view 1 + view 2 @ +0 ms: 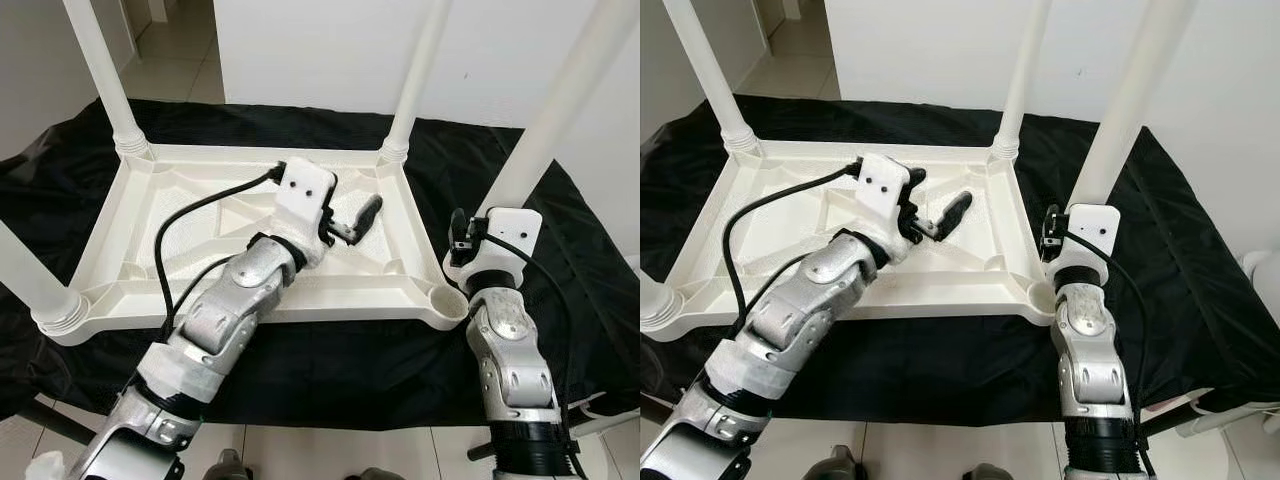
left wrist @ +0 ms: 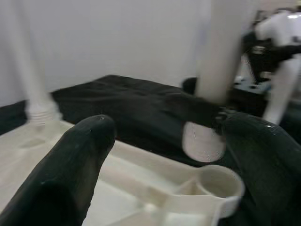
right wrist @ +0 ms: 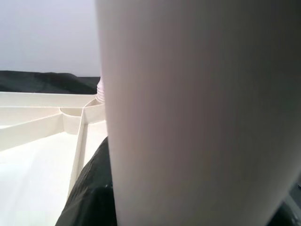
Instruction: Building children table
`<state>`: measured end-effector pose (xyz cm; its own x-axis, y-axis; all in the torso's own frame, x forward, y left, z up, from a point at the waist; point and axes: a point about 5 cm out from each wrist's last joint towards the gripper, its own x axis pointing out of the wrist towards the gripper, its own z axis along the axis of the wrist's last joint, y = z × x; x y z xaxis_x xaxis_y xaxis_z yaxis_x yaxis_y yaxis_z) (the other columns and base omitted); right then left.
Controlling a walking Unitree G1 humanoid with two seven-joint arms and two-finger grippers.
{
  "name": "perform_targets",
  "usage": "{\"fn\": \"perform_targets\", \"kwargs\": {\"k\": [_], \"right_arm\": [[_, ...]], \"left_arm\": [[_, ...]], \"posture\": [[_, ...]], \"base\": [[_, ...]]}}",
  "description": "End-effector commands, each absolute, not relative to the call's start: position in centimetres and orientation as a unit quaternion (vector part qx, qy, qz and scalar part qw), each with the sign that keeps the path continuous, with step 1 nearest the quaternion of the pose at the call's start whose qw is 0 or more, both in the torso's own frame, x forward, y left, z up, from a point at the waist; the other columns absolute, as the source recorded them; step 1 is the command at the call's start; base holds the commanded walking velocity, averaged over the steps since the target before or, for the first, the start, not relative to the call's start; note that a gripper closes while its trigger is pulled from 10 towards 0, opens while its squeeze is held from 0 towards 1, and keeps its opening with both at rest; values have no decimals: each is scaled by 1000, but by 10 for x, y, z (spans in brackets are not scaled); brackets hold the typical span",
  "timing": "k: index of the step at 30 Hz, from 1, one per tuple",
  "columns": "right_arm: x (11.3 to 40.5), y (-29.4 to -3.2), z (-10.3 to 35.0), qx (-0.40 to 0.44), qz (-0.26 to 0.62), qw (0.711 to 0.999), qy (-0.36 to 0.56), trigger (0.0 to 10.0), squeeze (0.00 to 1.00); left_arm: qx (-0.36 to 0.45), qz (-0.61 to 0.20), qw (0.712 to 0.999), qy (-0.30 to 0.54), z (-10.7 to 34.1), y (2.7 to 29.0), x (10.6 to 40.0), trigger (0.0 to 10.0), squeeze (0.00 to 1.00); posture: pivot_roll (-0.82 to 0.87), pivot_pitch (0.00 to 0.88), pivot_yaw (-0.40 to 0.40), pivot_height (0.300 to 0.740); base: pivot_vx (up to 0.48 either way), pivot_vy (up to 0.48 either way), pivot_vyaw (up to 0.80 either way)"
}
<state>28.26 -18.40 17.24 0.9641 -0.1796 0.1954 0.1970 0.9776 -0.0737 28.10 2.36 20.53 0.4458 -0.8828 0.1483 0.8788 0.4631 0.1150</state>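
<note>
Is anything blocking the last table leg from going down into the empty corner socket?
Nothing visible does. The right gripper holds the fourth leg tilted just above the empty corner socket; the left gripper hovers open over the tabletop's underside, clear of that corner.

Smooth white plastic tabletop [image 1: 250, 215] and legs [image 1: 105, 75], slightly glossy, on matt black cloth [image 1: 560, 250]; brushed silver metal arms [image 1: 235, 300].

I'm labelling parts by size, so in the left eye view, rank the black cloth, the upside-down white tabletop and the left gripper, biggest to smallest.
1. black cloth
2. white tabletop
3. left gripper, though it is nearer the camera than either.
</note>
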Motion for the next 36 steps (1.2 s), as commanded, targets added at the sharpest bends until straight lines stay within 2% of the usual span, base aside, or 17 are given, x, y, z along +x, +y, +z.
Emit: {"fn": "perform_targets", "kwargs": {"k": [1,4,6,12,20,36], "right_arm": [[279,-188,176,-45,-100,988,-107,10000,0],[278,-187,175,-48,-95,989,-107,10000,0],[276,-185,172,-52,-87,989,-106,10000,0],[272,-178,168,-55,-67,991,-103,10000,0],[270,-177,164,-53,-61,991,-103,10000,0],[261,-181,127,-44,-39,997,-57,10000,0]], "left_arm": [[20,-535,838,-105,206,22,276,10000,0],[20,-546,832,-97,204,22,272,10000,0],[21,-581,810,-77,197,24,263,10000,0],[44,-617,784,-48,184,27,254,10000,0],[60,-620,781,-42,179,28,257,10000,0],[76,-621,780,-29,175,29,255,10000,0]], "posture": [[12,6,-38,740],[12,8,-37,740],[21,4,-44,740],[24,0,-41,740],[23,0,-35,740],[25,0,-41,740]], "base": [[0,0,0],[0,0,0],[0,0,0],[0,0,0],[0,0,0],[0,0,0]]}}
